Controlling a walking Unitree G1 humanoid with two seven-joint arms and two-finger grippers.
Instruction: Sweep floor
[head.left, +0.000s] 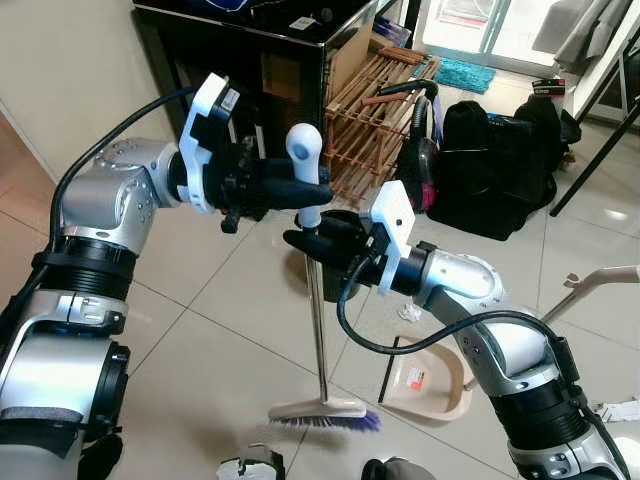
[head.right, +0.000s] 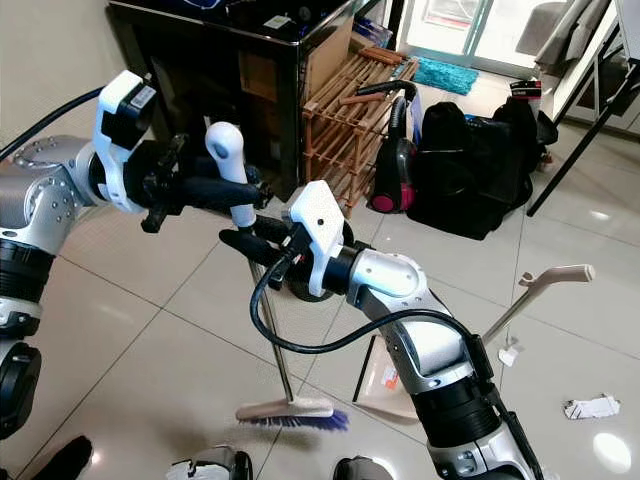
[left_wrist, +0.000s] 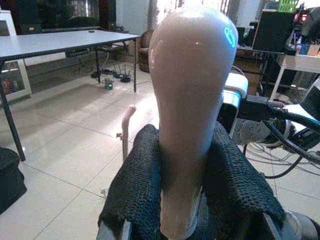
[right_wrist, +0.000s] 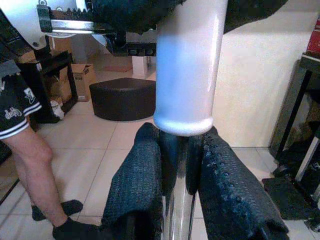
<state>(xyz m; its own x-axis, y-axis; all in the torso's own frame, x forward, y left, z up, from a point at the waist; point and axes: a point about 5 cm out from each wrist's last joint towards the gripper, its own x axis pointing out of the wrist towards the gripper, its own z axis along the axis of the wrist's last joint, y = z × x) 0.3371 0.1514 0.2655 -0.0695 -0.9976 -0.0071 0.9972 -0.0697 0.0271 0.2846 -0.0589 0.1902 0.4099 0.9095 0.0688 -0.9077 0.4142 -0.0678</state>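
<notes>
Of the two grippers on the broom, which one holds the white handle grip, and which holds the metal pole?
The left gripper holds the broom's white handle grip; the right gripper, just below, has its fingers around the metal pole.

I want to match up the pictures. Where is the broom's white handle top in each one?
Left eye view: the handle top is upper middle, held by the left pincer.
Right eye view: upper left of middle, above the right pincer.
Left wrist view: close up in the middle, between black fingers.
Right wrist view: its lower end, top middle.
Shared landmark: the dustpan handle, also at.
</notes>
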